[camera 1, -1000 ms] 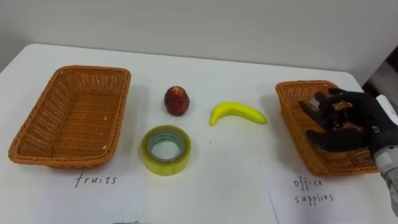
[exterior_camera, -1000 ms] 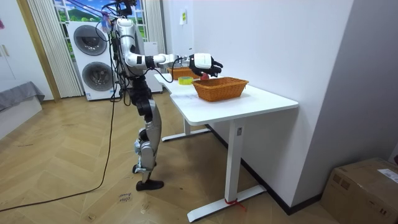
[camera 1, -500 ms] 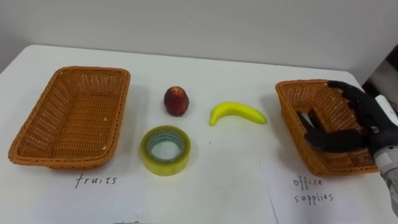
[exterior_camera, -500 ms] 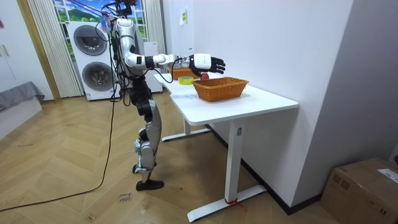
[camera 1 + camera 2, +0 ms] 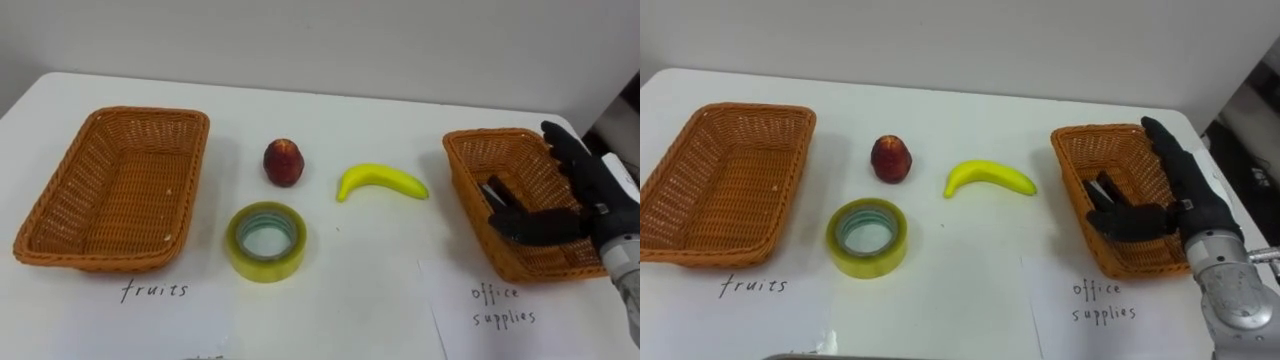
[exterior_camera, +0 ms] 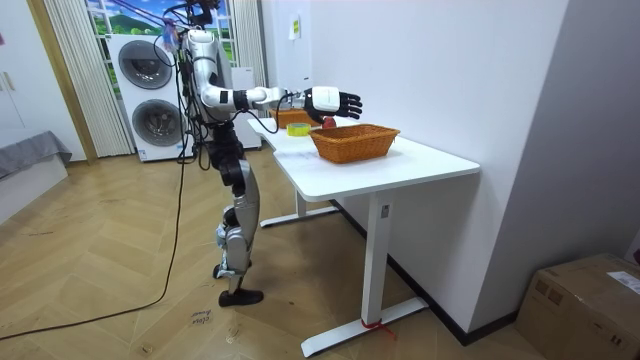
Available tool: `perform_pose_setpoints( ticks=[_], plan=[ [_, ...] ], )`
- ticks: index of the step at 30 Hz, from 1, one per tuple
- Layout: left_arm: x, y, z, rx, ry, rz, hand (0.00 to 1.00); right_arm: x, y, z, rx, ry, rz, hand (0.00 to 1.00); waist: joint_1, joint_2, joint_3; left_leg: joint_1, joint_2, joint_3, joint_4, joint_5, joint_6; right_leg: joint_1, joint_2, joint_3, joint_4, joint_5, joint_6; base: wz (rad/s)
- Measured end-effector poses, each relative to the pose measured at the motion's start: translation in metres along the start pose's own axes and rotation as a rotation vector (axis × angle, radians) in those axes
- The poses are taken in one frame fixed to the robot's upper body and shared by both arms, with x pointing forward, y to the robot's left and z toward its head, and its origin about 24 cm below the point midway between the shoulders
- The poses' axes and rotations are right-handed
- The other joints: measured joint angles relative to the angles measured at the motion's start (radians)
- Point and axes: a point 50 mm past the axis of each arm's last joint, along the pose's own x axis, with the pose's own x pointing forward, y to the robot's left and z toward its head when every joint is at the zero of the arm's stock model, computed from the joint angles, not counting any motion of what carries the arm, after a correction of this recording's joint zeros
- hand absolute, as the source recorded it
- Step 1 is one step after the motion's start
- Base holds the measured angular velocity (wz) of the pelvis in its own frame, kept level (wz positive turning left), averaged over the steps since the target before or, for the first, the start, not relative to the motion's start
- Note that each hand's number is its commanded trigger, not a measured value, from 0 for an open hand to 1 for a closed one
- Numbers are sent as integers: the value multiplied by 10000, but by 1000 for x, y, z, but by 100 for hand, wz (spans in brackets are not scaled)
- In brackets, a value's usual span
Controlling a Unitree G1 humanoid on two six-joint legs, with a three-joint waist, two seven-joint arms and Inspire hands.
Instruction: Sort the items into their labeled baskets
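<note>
banana [image 5: 381, 181] lies left-right (tips nearer robot); right hand [image 5: 592, 203] splayed over basket [image 5: 462, 172].

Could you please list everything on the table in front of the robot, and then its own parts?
Table: 1, white, beneath everything.
Left basket: 1, brown wicker, at the table's left, holding nothing.
Right basket: 1, brown wicker, at the table's right.
Small dark item: 1, too small to identify, inside the right basket.
Red fruit: 1, red, centre-left, behind the tape.
Banana: 1, yellow, centre.
Tape roll: 1, yellowish, lying flat nearer the robot.
Paper labels: 2, white, handwritten, one before each basket.
Right hand: 1, black, open, over the right basket.
</note>
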Motion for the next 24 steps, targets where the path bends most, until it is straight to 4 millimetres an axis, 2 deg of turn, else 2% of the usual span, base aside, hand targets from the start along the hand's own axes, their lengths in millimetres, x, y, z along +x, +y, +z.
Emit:
perform_pose_setpoints(
  ticks=[15, 24],
  plan=[
    [1, 1, 3, 0, -63, 82, 0, 0, 1, 2, 0, -73, 115, 0, -10, 96, -3, -3, 2, 9, 0, 0, 0, 1, -3, 18, 6, 0, 0, 0],
    [1, 1, 4, 2, -98, 142, 0, 0, 4, 20, -135, -846, 418, 0, 12, 55, 2, 3, 8, 21, -1, 0, 0, 1, -22, 33, 10, 0, 0, 0]
  ],
)
